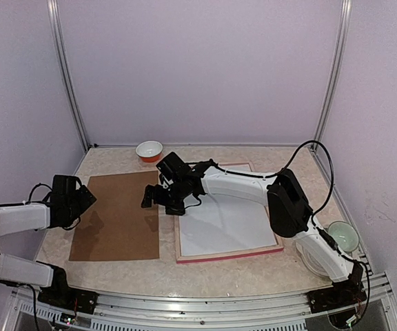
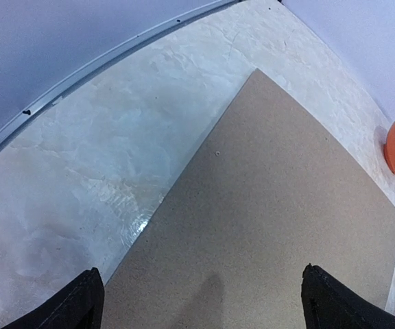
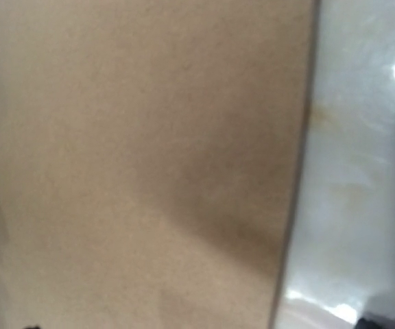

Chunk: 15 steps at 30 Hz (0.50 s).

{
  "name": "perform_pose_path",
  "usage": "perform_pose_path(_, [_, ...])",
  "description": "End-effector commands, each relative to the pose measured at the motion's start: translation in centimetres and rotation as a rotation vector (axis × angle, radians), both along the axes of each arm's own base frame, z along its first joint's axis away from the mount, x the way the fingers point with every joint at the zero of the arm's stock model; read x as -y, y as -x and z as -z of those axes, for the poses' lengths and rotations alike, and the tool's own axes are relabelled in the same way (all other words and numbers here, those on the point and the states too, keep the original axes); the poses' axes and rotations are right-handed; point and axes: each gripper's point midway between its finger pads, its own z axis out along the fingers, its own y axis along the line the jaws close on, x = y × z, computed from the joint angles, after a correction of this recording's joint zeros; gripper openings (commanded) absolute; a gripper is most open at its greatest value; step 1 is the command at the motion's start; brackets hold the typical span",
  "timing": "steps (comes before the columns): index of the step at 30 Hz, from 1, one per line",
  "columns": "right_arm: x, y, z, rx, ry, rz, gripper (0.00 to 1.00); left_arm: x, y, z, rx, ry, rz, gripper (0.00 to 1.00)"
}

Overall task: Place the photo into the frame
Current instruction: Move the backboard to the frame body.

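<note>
No readable text, labels, brands, numbers or signs in any view.

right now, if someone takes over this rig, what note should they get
Left end effector: open, empty, over the left edge of the backing board.
Right end effector: open, empty, above the board's right edge, beside the frame.
Frame lies flat, a white sheet inside it; the photo's printed side shows nowhere, so whether that sheet is the photo cannot be told.
Done: unclear. Left: confirm the photo sits in the frame, then probably refit the board.
</note>
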Motion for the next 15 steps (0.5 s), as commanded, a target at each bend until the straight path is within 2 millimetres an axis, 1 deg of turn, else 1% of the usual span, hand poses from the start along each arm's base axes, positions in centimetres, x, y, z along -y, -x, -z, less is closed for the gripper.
perform_pose_path(1, [0.6,1.4,4.5,-0.096,0.049,-0.026,0.99,-1.8,0.7,-0.2,-0.001,-0.073,-0.086,0.99])
perform_pose_path(7, [-0.1,1.5,3.6,-0.081,0.002,-0.052,0.99,-1.7,0.3,1.4,-0.074,-0.086,-0.080,0.99])
perform_pose_path(11, [-0.3,1.6,2.9,-0.061,-0.015,-0.064,0.99,-1.3,-0.1,3.1,-0.124,-0.072,-0.055,0.99])
perform_pose_path(15, [-0.8,1.8,3.1,-0.058,-0.028,-0.082,0.99,-0.9,-0.3,3.9,-0.137,-0.037,-0.028,0.99])
